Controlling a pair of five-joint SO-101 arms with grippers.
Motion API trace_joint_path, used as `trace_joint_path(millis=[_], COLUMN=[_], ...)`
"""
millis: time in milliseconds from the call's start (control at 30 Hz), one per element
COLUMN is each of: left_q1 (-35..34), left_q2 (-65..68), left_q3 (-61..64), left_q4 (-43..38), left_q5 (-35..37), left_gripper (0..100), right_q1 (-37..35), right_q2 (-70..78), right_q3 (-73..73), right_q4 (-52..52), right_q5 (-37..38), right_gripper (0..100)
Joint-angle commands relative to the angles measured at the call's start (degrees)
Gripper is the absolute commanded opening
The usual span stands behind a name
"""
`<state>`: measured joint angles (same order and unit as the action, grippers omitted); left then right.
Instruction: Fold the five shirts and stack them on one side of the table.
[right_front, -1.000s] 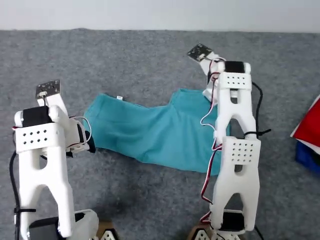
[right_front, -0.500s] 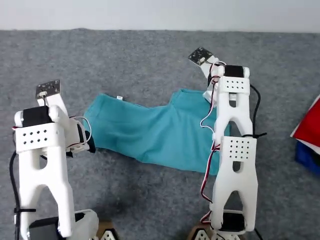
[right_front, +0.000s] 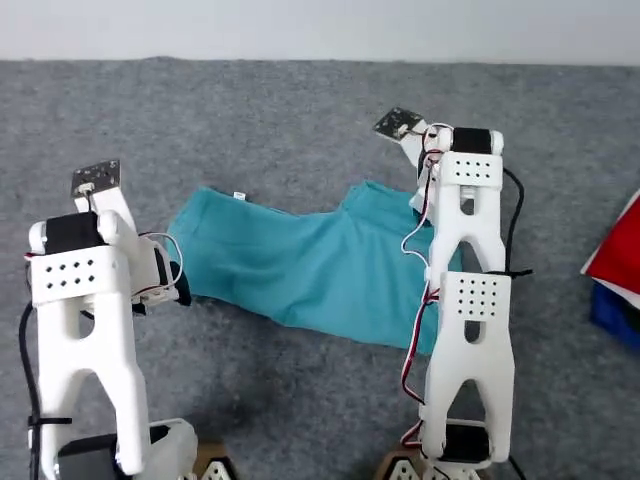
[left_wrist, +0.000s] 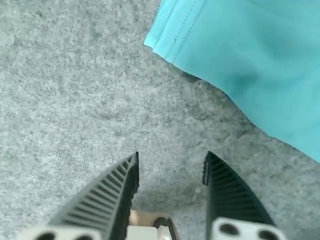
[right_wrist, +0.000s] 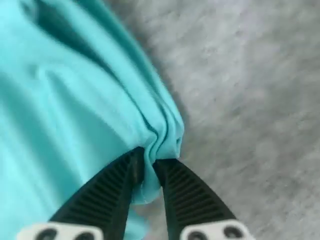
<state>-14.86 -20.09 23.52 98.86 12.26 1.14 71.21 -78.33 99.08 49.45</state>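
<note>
Locate the teal shirt (right_front: 300, 265). It lies spread near the middle of the grey tabletop (right_front: 250, 110), reaching from one arm to the other.

Check the right jaws. They are closed on a bunched fold at the shirt's edge, with the fabric gathered between them. The right arm (right_front: 465, 290) lies over the shirt's right portion.

Check the left jaws. They stand apart and grip nothing, above bare tabletop just beside a hemmed corner of the shirt and not touching it. The left arm (right_front: 85, 300) stands at the shirt's left end.

At the tabletop's right edge, well apart from the shirt, you see a red cloth (right_front: 618, 250) lying on a blue cloth (right_front: 612, 312).
</note>
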Motion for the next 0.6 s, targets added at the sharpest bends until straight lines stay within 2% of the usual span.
trace_joint_path(millis=[0, 233, 567], left_q1=[0.1, 0.1, 0.1], left_q2=[-1.8, -1.8, -1.8], left_q3=[-0.2, -0.1, -0.1], left_q4=[1.8, 1.8, 1.8], left_q5=[-0.4, -0.4, -0.4], left_gripper=[20, 20, 20], right_q1=[-0.9, -2.1, -7.5], right_q2=[-1.4, -8.7, -30.6], right_q3=[-7.4, -2.8, 27.7], right_q4=[4.1, 4.2, 4.1], right_q5=[1.1, 1.1, 1.8], right_gripper=[0.9, 0.9, 0.9])
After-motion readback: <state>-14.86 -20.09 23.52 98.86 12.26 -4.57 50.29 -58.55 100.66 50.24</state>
